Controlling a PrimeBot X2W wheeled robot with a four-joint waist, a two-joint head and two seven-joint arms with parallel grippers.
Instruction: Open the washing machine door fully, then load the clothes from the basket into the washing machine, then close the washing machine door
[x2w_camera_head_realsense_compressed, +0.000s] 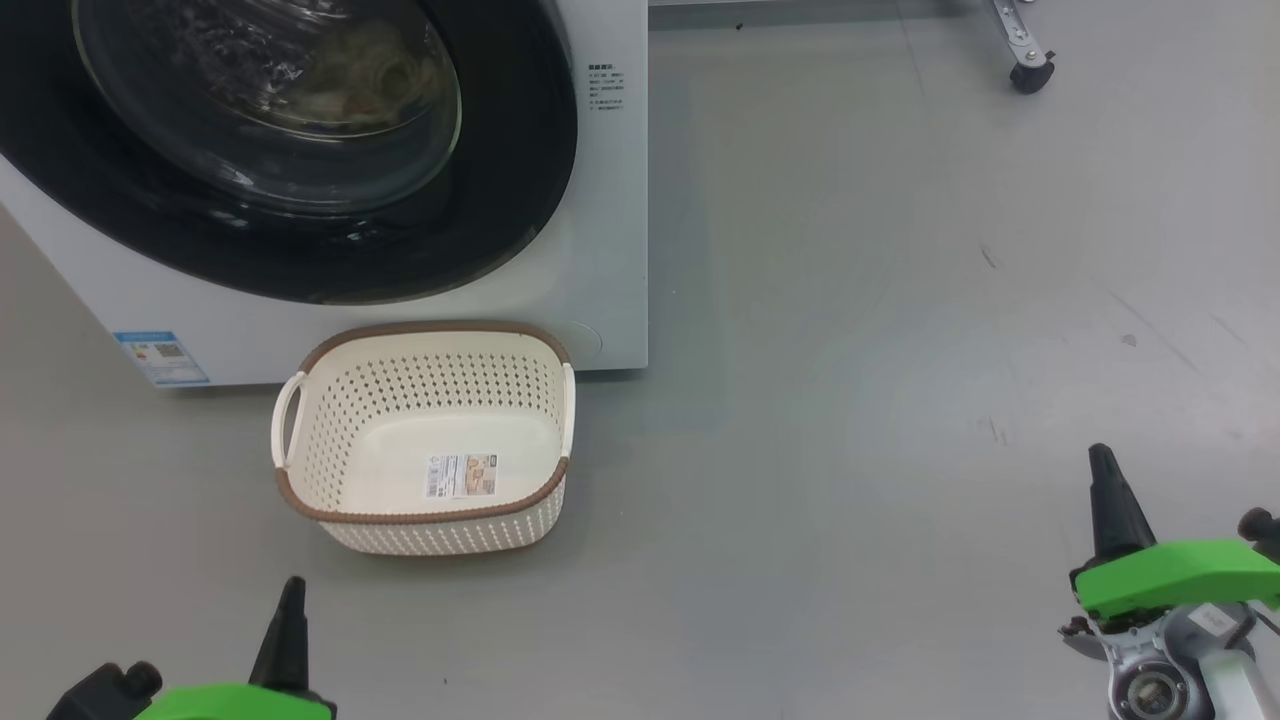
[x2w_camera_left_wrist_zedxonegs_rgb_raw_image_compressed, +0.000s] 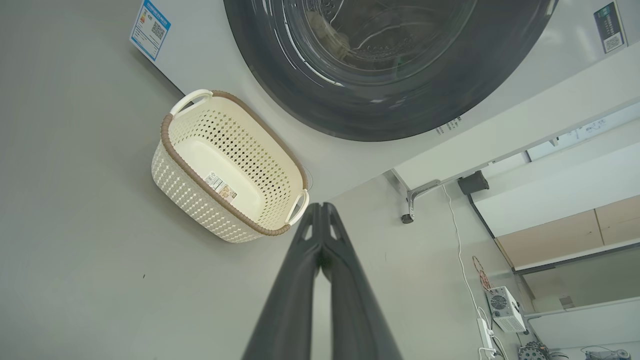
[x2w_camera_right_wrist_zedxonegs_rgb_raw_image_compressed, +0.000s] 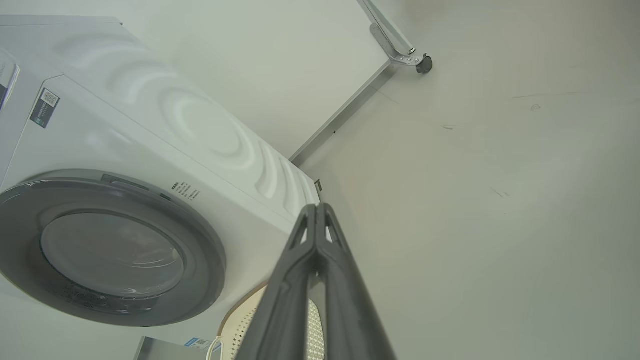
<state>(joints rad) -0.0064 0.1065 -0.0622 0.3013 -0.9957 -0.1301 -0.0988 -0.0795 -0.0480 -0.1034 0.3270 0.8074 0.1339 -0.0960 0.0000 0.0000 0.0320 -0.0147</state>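
Closed washing machine door (x2w_camera_head_realsense_compressed: 290, 140), upper left, clothes (x2w_camera_head_realsense_compressed: 370, 75) visible behind its glass, stands directly up-frame of the left gripper (x2w_camera_head_realsense_compressed: 288, 625), lower left, nearer it than the right gripper (x2w_camera_head_realsense_compressed: 1112, 500), lower right; both grippers' fingers pressed together, holding nothing.

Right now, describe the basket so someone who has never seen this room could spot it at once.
Find the big white washing machine with its round black-rimmed door shut. On the grey floor just in front of it, below the door, sits the basket. Unlike the smooth white machine, it is small, cream and perforated, with a brown rim and white side handles.
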